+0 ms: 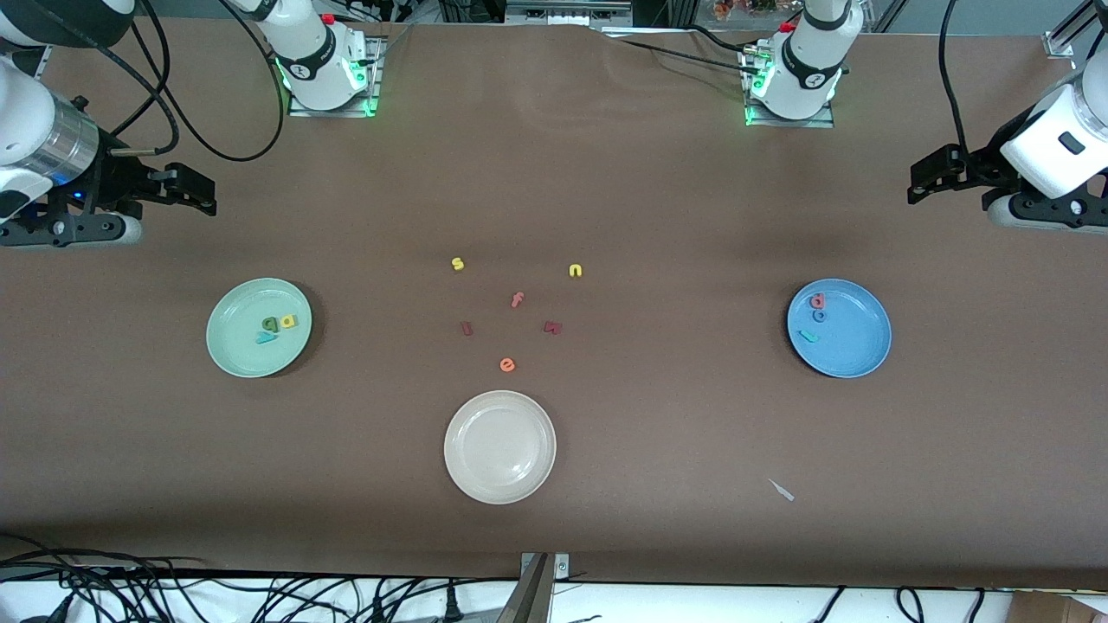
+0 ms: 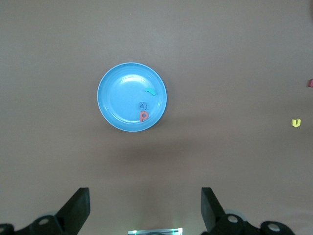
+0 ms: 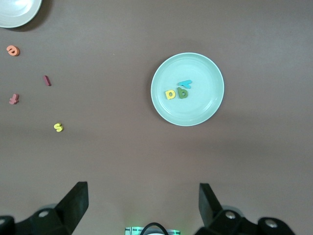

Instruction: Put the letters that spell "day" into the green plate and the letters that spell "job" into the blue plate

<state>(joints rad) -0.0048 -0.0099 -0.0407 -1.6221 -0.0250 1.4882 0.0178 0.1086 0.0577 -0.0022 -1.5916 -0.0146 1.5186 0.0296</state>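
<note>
With d, a, y in the green plate (image 1: 227, 350) and j, o, b in the blue plate (image 1: 861, 346), we judged sorting finished; the left gripper (image 2: 145, 208) and right gripper (image 3: 143, 205) waited spread and empty.

Both words sit sorted in their plates.
I see d (image 1: 268, 324), a (image 1: 288, 322), y (image 1: 266, 338) in the green plate (image 1: 227, 355) at the right arm's end, j (image 1: 808, 337), o (image 1: 819, 316), b (image 1: 817, 300) in the blue plate (image 1: 857, 356) at the left arm's end, spare letters (image 1: 517, 300) between.
</note>
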